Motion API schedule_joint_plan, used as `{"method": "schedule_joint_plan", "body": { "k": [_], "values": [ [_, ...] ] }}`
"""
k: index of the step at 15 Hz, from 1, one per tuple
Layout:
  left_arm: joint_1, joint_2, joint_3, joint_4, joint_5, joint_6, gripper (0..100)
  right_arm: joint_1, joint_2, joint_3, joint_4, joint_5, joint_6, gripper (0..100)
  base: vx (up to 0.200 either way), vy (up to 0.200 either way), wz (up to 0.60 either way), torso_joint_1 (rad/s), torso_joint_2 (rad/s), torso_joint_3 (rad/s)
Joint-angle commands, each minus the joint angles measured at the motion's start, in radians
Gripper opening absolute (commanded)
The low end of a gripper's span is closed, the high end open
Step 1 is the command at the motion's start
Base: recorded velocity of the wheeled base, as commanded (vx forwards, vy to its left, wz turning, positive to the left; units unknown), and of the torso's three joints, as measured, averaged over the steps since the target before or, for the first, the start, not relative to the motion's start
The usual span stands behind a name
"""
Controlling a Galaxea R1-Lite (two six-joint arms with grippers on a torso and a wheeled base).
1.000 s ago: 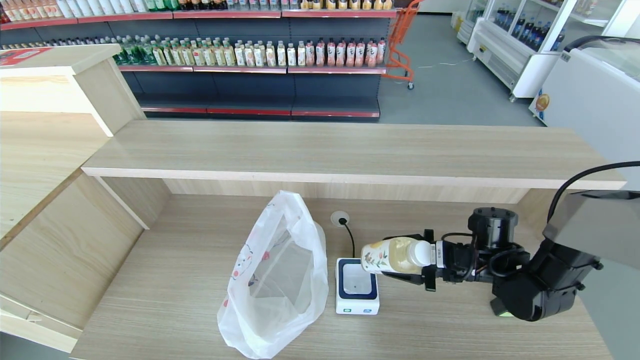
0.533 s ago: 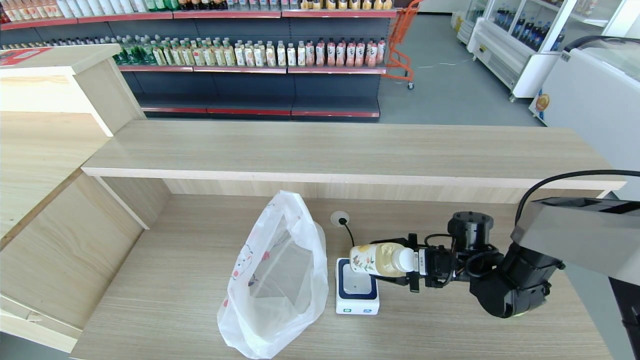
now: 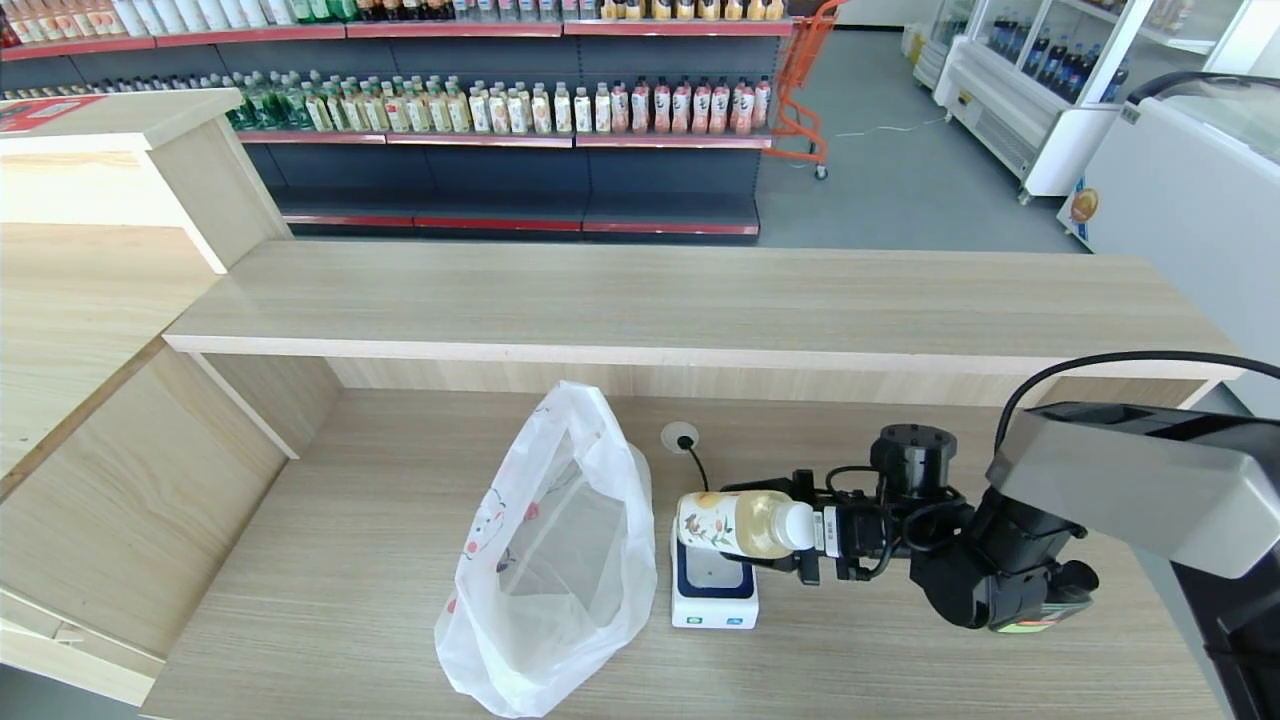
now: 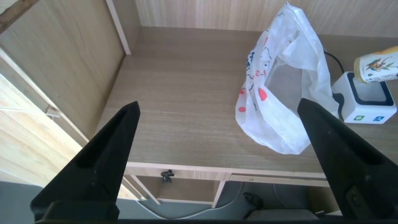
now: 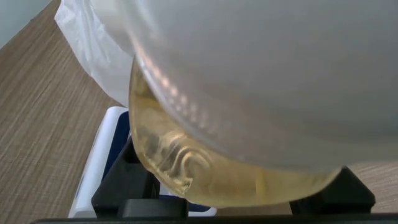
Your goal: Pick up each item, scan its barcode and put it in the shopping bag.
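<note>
Right jaws clamp the bottle [image 3: 738, 523] sideways over the scanner [image 3: 712, 597]; left jaws apart.

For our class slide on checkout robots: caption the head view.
The right gripper holds a drink bottle sideways above the barcode scanner, beside the shopping bag.

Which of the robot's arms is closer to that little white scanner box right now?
Right. The right gripper holds a drink bottle sideways just above the barcode scanner; the left gripper hangs well back, out of the head view.

Beyond the wooden counter [image 3: 700, 300] stand drink shelves [image 3: 500, 140].
</note>
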Motion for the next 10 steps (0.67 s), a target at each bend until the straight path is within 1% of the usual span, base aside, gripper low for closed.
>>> {"method": "schedule_joint_plan", "body": {
  "k": [1, 6, 9, 10],
  "values": [
    [0.000, 0.000, 0.000, 0.000, 0.000, 0.000, 100, 0.001, 0.005, 0.000, 0.004, -0.003, 0.000, 0, 0.000, 0.000, 0.00, 0.000, 0.00, 0.000],
    [0.000, 0.000, 0.000, 0.000, 0.000, 0.000, 100, -0.012, -0.006, 0.003, 0.009, -0.004, 0.017, 0, 0.000, 0.000, 0.00, 0.000, 0.00, 0.000],
    [0.000, 0.000, 0.000, 0.000, 0.000, 0.000, 100, -0.051, -0.078, 0.014, 0.006, -0.003, 0.164, 0, 0.000, 0.000, 0.00, 0.000, 0.00, 0.000],
    [0.000, 0.000, 0.000, 0.000, 0.000, 0.000, 100, -0.087, -0.143, 0.028, 0.004, -0.003, 0.275, 0, 0.000, 0.000, 0.00, 0.000, 0.00, 0.000]
  ]
}}
